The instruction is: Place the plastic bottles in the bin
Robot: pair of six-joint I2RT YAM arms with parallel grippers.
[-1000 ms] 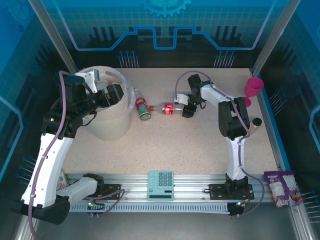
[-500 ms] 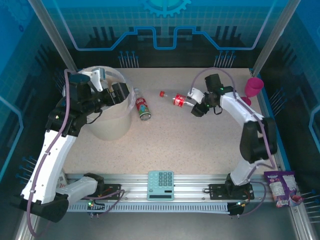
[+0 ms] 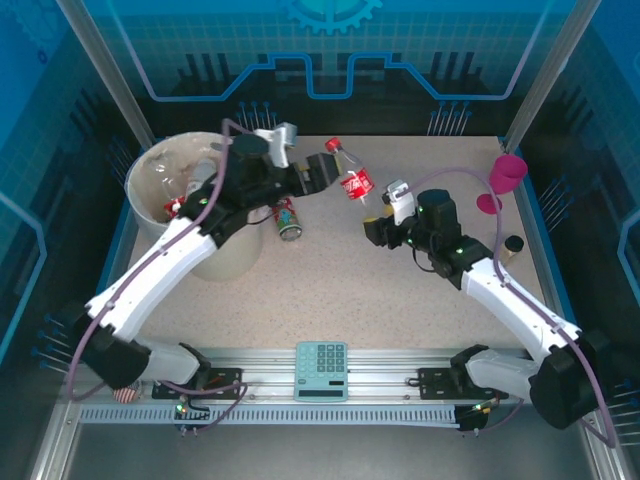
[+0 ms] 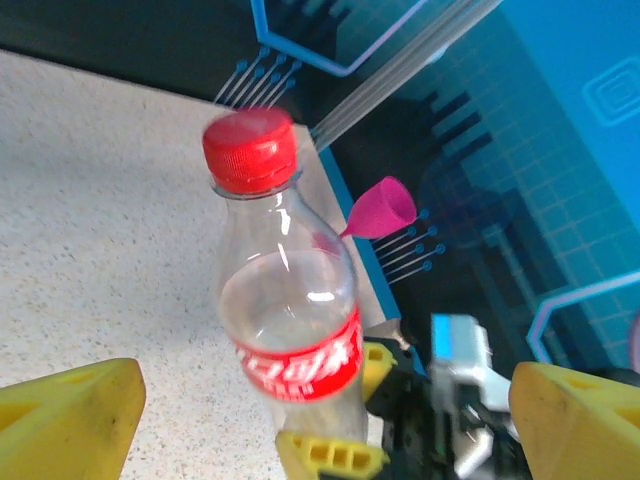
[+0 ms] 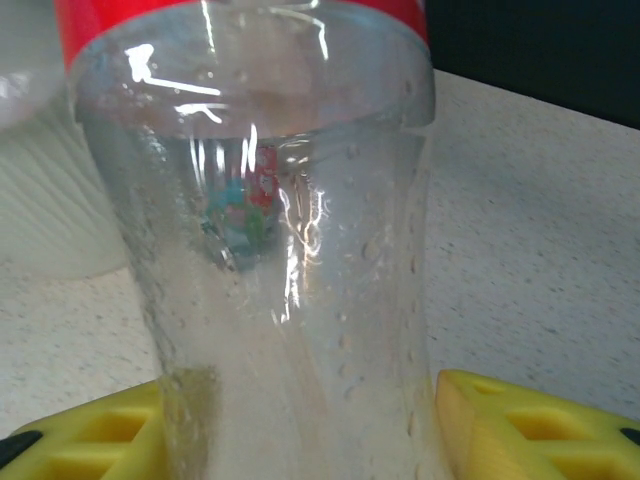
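At the far left corner of the table the bin (image 3: 222, 262) is standing with a few bottles (image 3: 176, 206) already lying inside it. To its right, near the far edge, my left gripper (image 3: 325, 170) is hovering with its claw wide open. In the left wrist view one yellow finger is sitting on each side of the red-capped bottle (image 3: 353, 183), and neither is touching it. A loose can (image 3: 288, 220) is lying on its side on the table just beside the bin wall, and I am leaving it for a later pass. The red-capped bottle itself is being held up off the table, cap tilted toward the far edge. My right gripper (image 3: 370, 212) is clamping its clear lower body from below, and its yellow fingers are pressing both sides in the right wrist view. Further right, at the far right corner, the pink goblet (image 3: 507, 172) is standing, and it is not my concern. I am judging this to be a handover between the arms. The next move is calling for the left claw to close on the labelled middle, above the right fingers, before the right one lets go, and then to carry the bottle over the bin's mouth.
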